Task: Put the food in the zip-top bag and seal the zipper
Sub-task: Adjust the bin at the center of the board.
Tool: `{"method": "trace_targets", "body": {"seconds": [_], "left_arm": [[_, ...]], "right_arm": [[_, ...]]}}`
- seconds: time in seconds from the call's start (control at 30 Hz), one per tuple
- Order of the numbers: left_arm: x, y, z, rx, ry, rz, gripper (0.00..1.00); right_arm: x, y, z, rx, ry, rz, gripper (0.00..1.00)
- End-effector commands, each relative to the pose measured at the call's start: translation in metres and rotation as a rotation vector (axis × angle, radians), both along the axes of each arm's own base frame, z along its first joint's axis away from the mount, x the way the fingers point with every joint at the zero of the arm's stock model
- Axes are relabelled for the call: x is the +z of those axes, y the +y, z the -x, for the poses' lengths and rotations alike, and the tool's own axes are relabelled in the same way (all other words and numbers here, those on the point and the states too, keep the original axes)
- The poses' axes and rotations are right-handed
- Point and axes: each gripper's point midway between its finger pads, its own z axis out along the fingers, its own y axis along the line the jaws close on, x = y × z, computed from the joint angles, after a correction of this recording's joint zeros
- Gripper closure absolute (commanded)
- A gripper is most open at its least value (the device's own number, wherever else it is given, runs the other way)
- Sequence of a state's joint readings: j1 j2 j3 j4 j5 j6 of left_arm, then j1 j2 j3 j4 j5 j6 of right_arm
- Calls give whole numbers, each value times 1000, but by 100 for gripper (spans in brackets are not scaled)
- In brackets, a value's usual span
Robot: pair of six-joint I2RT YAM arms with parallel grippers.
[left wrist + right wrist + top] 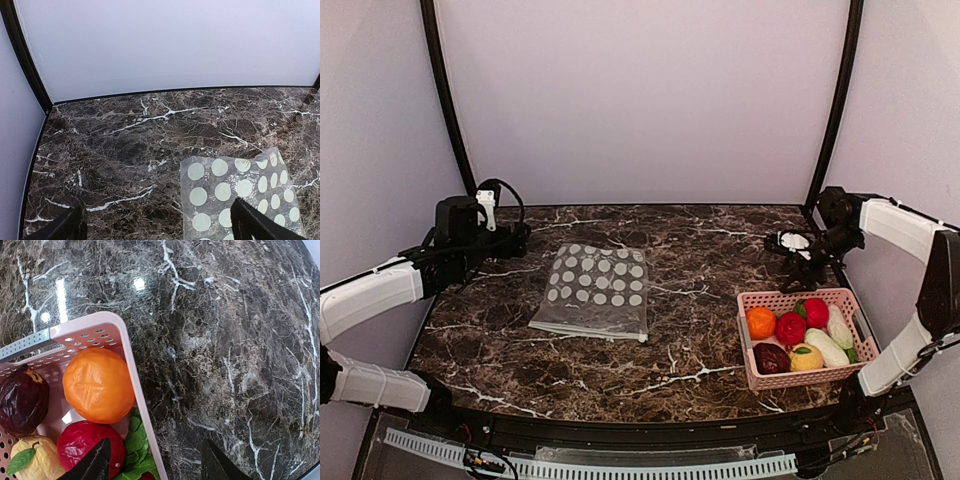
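The zip-top bag (592, 290), clear with white dots, lies flat and empty left of the table's middle. Its far corner shows in the left wrist view (240, 192). I cannot make out the zipper. The food sits in a pink basket (752, 300) at the right: orange (761, 323), two red ones (790, 328), maroon (772, 358), yellow (807, 357), cabbage (840, 327), radish (827, 347). My left gripper (520, 240) (160, 230) is open and empty, left of the bag's far corner. My right gripper (805, 270) (155, 467) is open and empty above the basket's far rim (135, 385), near the orange (97, 385).
The table is dark marble with a black rim. White walls and two black corner posts (445, 95) close it in at the back and sides. The basket stands near the front right edge.
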State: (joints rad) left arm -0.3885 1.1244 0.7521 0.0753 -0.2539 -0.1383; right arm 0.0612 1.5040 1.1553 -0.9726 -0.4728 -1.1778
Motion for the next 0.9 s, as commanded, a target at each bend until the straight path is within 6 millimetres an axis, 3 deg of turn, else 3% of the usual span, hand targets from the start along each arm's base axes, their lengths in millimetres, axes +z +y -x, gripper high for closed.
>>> {"method": "trace_targets", "body": {"seconds": [0.0, 0.3, 0.5, 0.87], "left_arm": [[16, -8, 1, -71, -20, -17, 1], [27, -17, 7, -136, -70, 0, 6], [28, -27, 9, -186, -76, 31, 7], [26, -28, 9, -194, -69, 34, 8]], "right_arm": [[-10, 0, 5, 53, 34, 80, 42], [-33, -1, 5, 67, 80, 146, 52], [-35, 3, -8, 57, 88, 138, 60], [-35, 16, -38, 19, 122, 105, 85]]}}
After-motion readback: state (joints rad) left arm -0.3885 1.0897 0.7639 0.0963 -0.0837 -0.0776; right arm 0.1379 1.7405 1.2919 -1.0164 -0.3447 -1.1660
